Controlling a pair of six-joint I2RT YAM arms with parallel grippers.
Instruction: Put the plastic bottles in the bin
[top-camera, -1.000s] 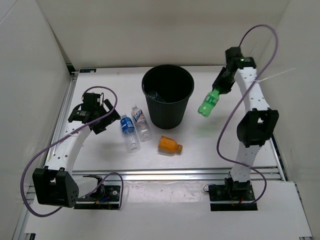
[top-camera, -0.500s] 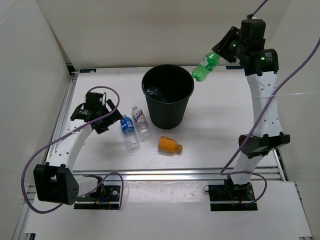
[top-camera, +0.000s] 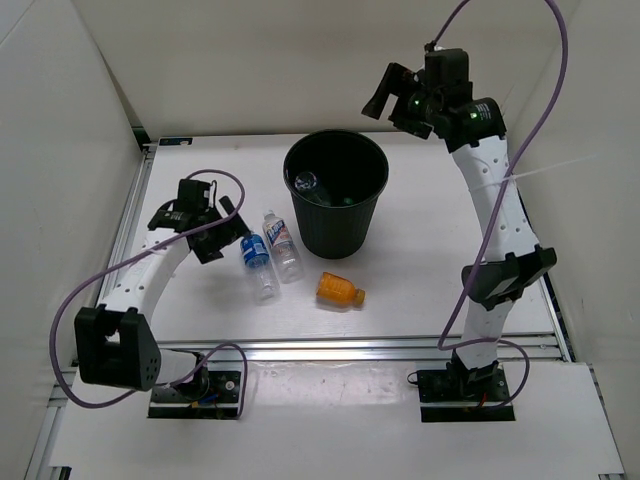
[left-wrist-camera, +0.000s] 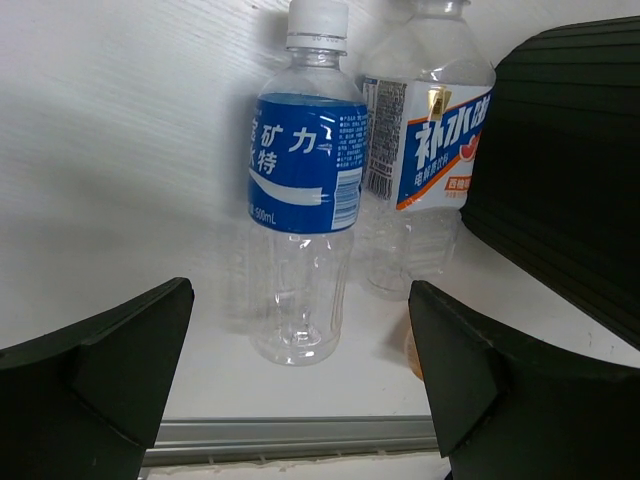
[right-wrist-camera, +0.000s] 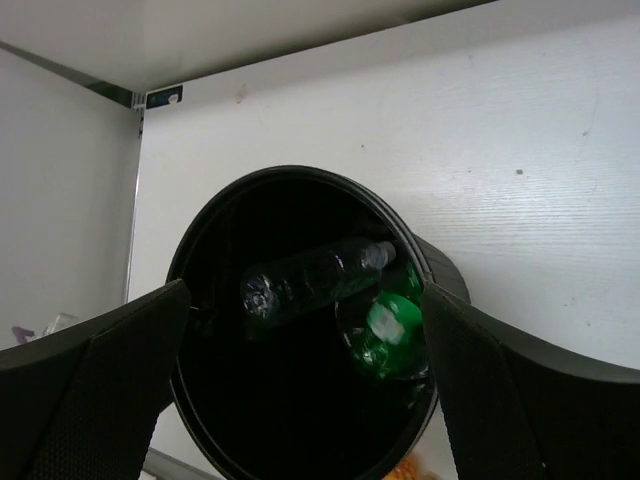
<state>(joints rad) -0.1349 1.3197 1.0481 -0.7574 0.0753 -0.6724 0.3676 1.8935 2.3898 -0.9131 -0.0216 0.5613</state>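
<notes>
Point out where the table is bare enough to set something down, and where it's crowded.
Widest bare patch: the table between the bin and the right arm. A second runs along the near rail, right of the orange bottle. Crowded: left of the bin, where the blue-label bottle and white-label bottle lie side by side beside the open left hand.
</notes>
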